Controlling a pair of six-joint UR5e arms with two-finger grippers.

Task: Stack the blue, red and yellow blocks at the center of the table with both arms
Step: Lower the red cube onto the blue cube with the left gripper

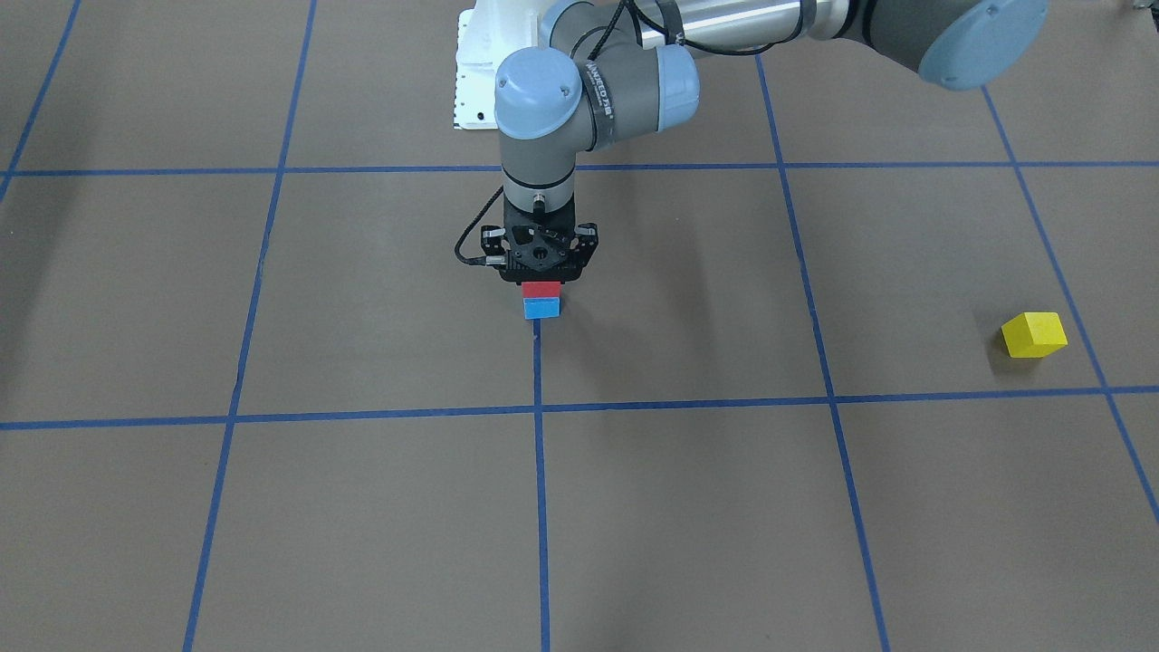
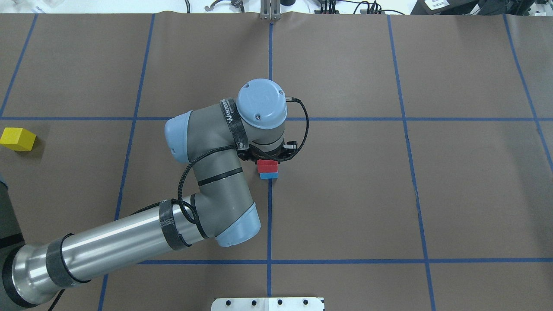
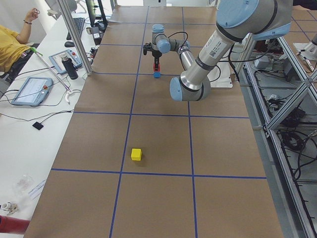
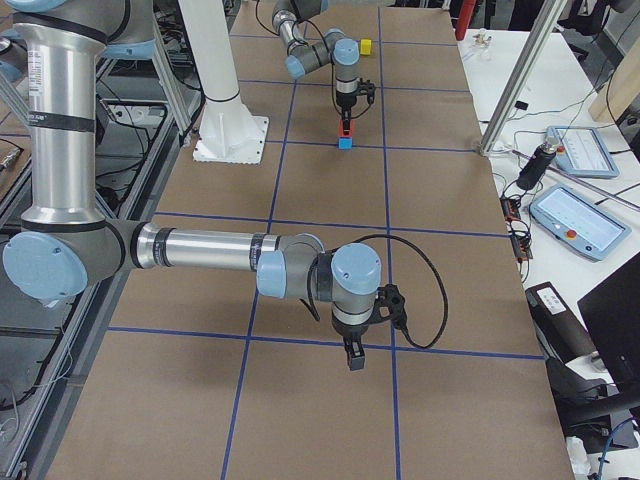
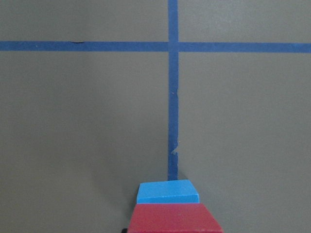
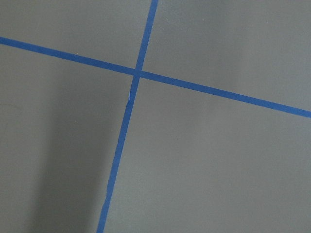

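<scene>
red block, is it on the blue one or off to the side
On it: the red block sits squarely atop the blue block, their edges lined up.

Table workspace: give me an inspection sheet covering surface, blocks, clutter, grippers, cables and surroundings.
Surface: brown table marked with a blue tape grid.
Job's things: red block sits on blue block at the centre; yellow block lies alone toward the robot's left end.
Clutter: nothing seen.
Grippers: left gripper right at the red block, open or shut on it cannot be told; right gripper hangs over bare table, state cannot be told.
Cables: black cable loops at the left wrist; second cable loops at the right wrist.
Surroundings: white pedestal; side bench with pendants; a person at the bench.
</scene>
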